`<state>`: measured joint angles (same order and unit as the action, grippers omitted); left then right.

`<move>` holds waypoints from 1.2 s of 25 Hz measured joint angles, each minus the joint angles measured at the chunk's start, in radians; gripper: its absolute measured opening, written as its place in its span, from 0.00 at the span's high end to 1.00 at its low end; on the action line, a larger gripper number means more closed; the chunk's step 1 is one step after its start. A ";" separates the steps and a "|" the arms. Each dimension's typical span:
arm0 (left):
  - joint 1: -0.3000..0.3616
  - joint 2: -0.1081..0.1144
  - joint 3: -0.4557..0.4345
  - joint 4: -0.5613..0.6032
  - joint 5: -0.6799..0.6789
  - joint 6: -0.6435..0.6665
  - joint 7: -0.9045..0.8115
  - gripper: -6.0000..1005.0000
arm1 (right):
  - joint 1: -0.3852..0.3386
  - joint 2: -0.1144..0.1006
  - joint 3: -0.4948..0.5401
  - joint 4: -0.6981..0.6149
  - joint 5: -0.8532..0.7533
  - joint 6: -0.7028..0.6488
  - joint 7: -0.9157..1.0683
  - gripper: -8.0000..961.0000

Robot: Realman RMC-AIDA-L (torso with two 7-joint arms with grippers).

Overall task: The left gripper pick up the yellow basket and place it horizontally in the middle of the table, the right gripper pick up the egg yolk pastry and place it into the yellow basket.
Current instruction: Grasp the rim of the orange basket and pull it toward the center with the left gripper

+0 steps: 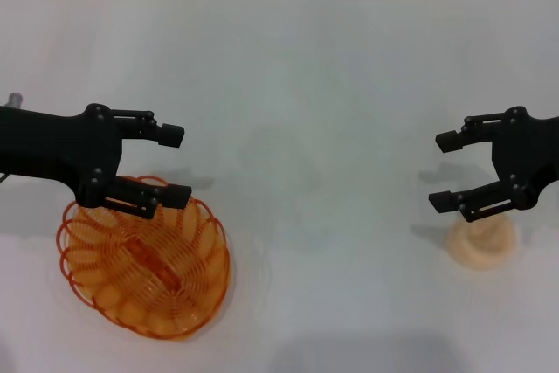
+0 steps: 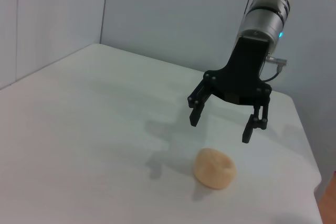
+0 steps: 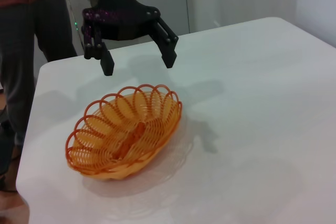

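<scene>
The yellow basket [image 1: 144,261] lies on the white table [image 1: 314,76] at the near left, its long axis running diagonally. My left gripper [image 1: 175,164] hangs open just above the basket's far rim, nothing between its fingers. The right wrist view shows this left gripper [image 3: 138,65] over the basket [image 3: 126,129], clear of it. The egg yolk pastry [image 1: 480,243] sits on the table at the near right. Above it, a little toward the centre, my right gripper [image 1: 443,170] stands open and empty. In the left wrist view the right gripper [image 2: 220,129] hovers over the pastry [image 2: 214,168] without touching.
A person in a red top and dark trousers [image 3: 31,51] stands beyond the table's left edge. The table's corner and edge [image 2: 310,166] lie well behind the pastry. A wall runs along the table's far side.
</scene>
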<state>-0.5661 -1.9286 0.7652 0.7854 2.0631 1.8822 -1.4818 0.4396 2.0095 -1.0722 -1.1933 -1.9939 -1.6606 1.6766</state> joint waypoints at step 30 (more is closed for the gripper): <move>-0.047 0.058 -0.011 0.319 0.348 0.003 -0.548 0.18 | -0.008 0.001 0.009 -0.014 0.022 0.015 0.000 0.14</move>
<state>-0.6133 -1.8709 0.7540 1.1042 2.4112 1.8848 -2.0294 0.4312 2.0107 -1.0629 -1.2072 -1.9717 -1.6459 1.6768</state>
